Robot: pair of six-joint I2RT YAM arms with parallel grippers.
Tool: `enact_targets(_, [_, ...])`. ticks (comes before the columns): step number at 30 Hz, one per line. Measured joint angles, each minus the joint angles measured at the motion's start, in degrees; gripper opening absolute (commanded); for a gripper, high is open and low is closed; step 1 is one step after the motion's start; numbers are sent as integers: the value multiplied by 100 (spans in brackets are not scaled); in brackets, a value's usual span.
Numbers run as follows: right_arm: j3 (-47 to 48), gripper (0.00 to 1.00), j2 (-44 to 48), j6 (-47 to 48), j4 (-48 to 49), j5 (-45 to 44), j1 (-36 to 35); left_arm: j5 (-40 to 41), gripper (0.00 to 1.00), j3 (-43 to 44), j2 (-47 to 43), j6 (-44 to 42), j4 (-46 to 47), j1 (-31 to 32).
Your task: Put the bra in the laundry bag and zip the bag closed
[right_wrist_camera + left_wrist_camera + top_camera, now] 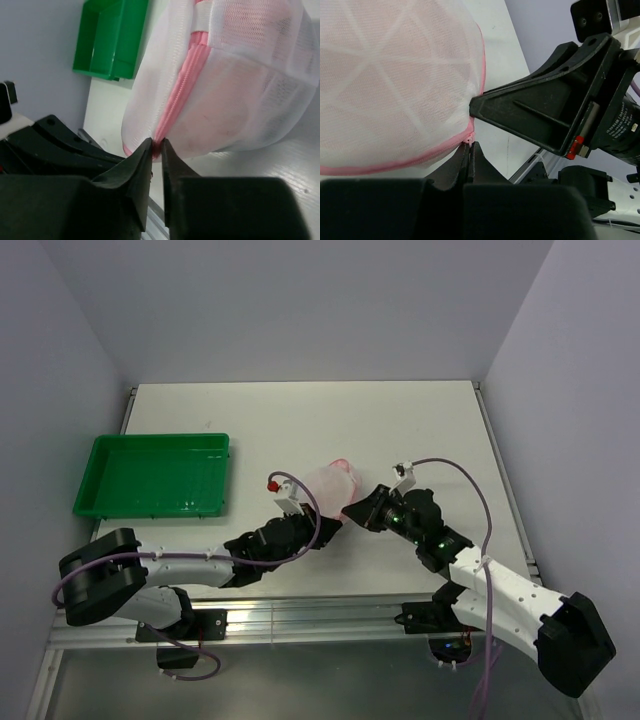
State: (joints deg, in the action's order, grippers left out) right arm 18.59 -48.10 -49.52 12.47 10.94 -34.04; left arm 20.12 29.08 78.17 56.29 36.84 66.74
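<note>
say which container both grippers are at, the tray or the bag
The laundry bag: white mesh with pink zipper trim, pinched by the left gripper and right gripper. The green tray sits apart, untouched.

- The left arm [180, 565], lower left of the frame, has white tube parts and fat black joints.
- The right arm [500, 592], lower right, looks the same.
- A thin purple cable [470, 485] runs along each arm.
- Each wrist has a small white camera box [290, 495]; the left one has a red bit.
- Tiny green lights [432, 536] glow on the right wrist.
- The right gripper [156, 147] has black wedge-shaped fingers.
- It has a red tab [576, 147] and white letters [620, 125].
</note>
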Motion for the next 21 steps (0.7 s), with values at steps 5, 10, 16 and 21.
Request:
enact_targets(5, [111,0,-114,-44,61,-175,-15,107,0,-92,-44,-11,-31,11])
enact_targets(10, [280,0,-164,101,-11,-232,136,323,0,-372,-496,-24,-168,22])
enact_targets(16, [603,0,-404,474,-136,243,1084,1008,0,-898,-1648,-52,-918,37])
enact_targets(21, [1381,2,-1296,756,-278,1027,1364,1464,0,-1060,-2673,-46,-1473,52])
